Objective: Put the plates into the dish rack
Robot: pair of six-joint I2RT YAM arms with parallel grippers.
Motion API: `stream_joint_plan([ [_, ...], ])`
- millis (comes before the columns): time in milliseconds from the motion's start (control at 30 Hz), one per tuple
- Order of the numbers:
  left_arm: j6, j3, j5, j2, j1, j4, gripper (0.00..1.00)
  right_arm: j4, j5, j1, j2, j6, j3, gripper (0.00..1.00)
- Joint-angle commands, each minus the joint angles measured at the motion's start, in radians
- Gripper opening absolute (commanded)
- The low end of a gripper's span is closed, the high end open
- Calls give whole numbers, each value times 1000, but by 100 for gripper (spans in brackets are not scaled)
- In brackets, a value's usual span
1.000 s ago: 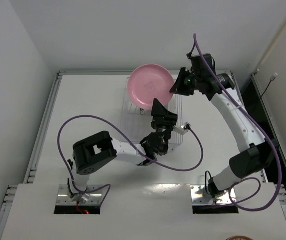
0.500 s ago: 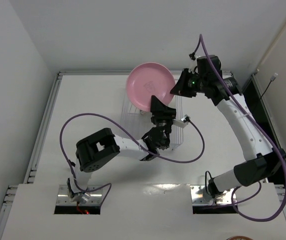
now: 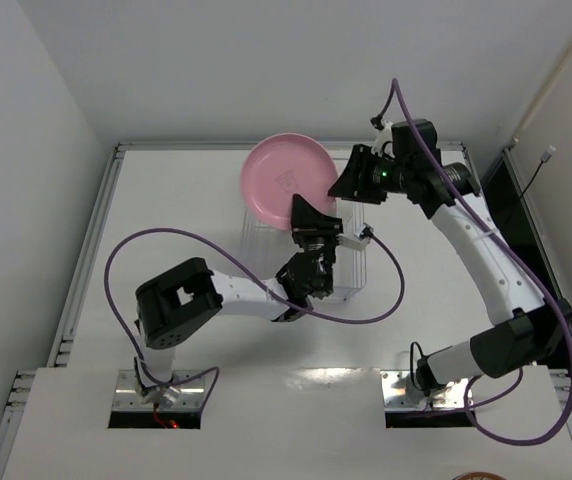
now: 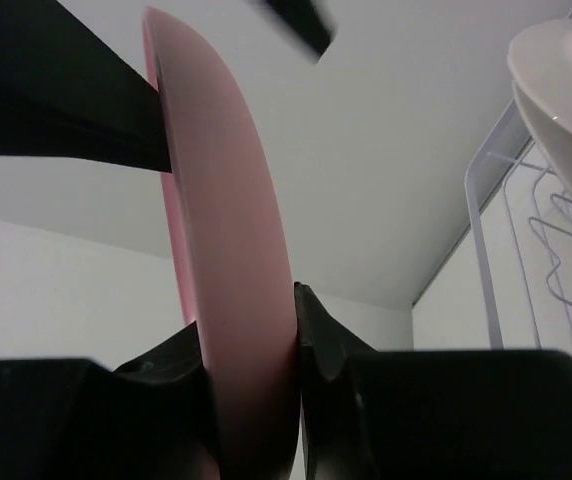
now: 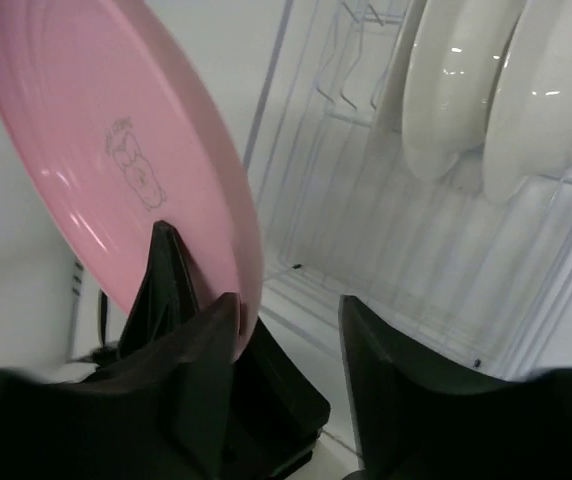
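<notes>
A pink plate (image 3: 278,180) is held tilted, face up, above the dish rack (image 3: 258,236). My left gripper (image 3: 309,213) is shut on its lower rim; in the left wrist view the pink plate (image 4: 228,230) runs edge-on between both fingers of that gripper (image 4: 251,335). My right gripper (image 3: 350,187) is open at the plate's right rim. In the right wrist view the pink plate (image 5: 106,150) lies against one side of the right gripper (image 5: 291,335), with the other finger well apart from it. At least three pale plates (image 5: 456,80) stand in the dish rack (image 5: 366,230).
A purple cable (image 3: 391,285) loops over the table to the right of the rack. The left arm's elbow (image 3: 174,303) sits low on the table's left side. A white wall rises behind the rack. The rack's wire rim (image 4: 486,210) shows beside a white plate (image 4: 566,70).
My left gripper has shut on the pink plate's lower rim. My right gripper has opened and let go of it. The plate has shifted a little to the left.
</notes>
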Motion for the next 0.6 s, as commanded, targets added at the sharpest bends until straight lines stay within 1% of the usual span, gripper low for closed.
stream_joint_plan([
  [0,-99,-29,-61,-118,-18,548,0,52,-58,-14,-60,-19,1,43],
  [33,-140,-41,-79,-171,-18,519,0,52,-58,-26,-74,-19,1,64],
  [67,-192,-64,-120,-205,-18,427,0,52,-58,-38,-84,-32,1,71],
  [100,-329,-75,-140,-241,-18,359,0,52,-58,-49,-106,-32,11,81],
  [133,-416,-86,-156,-282,-18,274,0,52,-48,-49,-121,-32,11,85],
  [167,-508,-98,-165,-366,-18,74,0,66,-48,-61,-138,-32,11,89],
  [200,-609,-98,-165,-411,-18,-48,0,93,-48,-61,-158,-32,-1,91],
  [233,-838,-85,-165,-454,-18,-186,0,109,-48,-72,-198,-32,-21,94],
  [267,-966,-65,-142,-492,-6,-490,0,119,-48,-81,-218,-32,-30,96],
  [300,-1224,5,-115,-556,17,-654,0,138,-38,-81,-238,-21,-41,97],
  [333,-1336,50,-78,-578,35,-798,0,138,-28,-90,-256,-21,-61,99],
  [367,-1433,91,18,-595,57,-916,0,150,-28,-90,-272,-21,-71,100],
  [400,-1511,168,81,-607,80,-1098,0,150,-28,-90,-294,-21,-81,100],
  [433,-1627,205,140,-618,129,-1168,0,150,-28,-100,-295,-21,-93,100],
  [467,-1668,239,266,-618,152,-1228,0,150,-28,-100,-295,-21,-93,100],
  [500,-1702,294,334,-618,196,-1311,0,150,-38,-100,-304,-21,-107,100],
  [533,-1761,320,406,-605,219,-1348,0,150,-51,-100,-304,-21,-126,100],
  [567,-1794,343,516,-604,242,-1377,0,150,-51,-100,-304,-21,-137,100],
])
